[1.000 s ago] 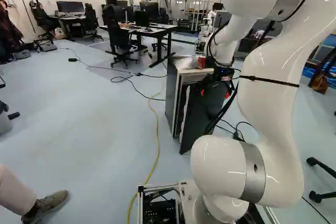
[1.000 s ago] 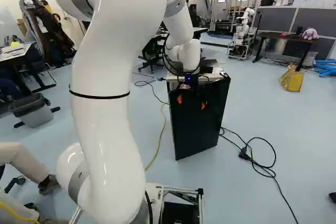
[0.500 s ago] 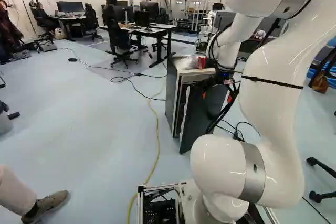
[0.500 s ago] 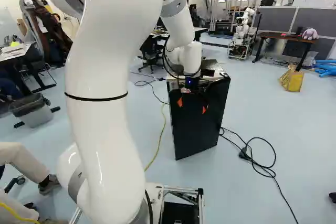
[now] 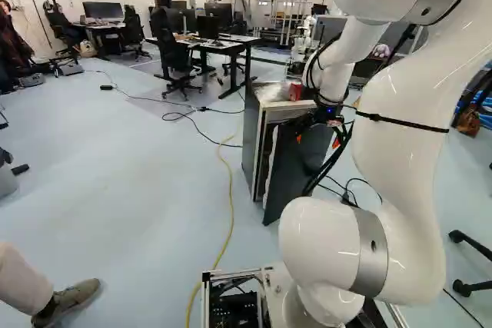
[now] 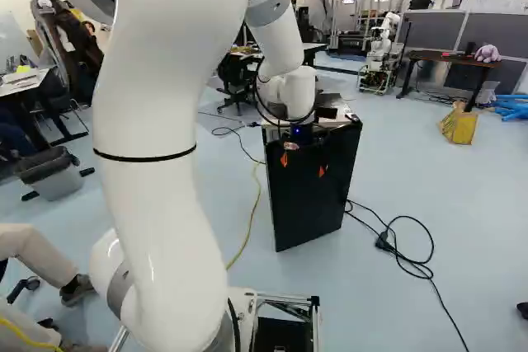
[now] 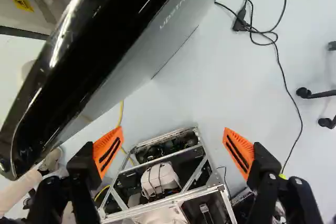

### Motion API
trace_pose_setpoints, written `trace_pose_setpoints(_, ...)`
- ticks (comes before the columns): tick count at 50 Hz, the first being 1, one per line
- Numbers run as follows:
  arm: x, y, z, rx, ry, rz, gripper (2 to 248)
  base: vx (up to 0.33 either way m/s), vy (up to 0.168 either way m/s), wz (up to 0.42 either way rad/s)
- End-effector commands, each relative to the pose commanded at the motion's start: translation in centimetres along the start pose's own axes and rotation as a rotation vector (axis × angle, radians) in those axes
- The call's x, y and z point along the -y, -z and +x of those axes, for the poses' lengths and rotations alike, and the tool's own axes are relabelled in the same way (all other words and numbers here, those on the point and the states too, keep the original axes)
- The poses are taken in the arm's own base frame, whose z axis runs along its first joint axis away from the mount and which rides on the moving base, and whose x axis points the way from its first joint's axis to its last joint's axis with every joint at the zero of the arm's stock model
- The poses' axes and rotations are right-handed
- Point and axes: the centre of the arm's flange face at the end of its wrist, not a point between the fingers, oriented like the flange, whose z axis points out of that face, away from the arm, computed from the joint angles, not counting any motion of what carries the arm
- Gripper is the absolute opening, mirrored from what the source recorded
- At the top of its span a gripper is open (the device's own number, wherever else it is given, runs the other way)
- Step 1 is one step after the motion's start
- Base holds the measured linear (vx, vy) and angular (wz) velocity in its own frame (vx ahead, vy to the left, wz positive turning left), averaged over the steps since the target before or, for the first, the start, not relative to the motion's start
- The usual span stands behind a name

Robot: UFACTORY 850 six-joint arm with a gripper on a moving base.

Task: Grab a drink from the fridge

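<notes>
- Black two-finger gripper [image 7: 173, 129] is easing back slightly by the boxy dark fridge [image 5: 252, 140]'s ajar black door [image 6: 309, 199] — fingers wide, gripping nothing.
- Red metal can [image 5: 295, 91] is sitting atop the fridge; drinks inside aren't showing — reach-in's probably getting closer.

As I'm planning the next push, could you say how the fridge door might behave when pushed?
The door looks stiff, being a flat panel. Standing ajar from the fridge, it would probably swing. Its glossy edge may be slippery.
</notes>
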Motion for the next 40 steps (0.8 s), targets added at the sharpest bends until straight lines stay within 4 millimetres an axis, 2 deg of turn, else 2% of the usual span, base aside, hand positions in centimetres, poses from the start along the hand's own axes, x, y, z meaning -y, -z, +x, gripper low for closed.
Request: trace_pose_setpoints(40, 0.60, 0.34, 0.51, -0.202, 0.011, 0.003, 247, 0.000, 0.000, 0.000)
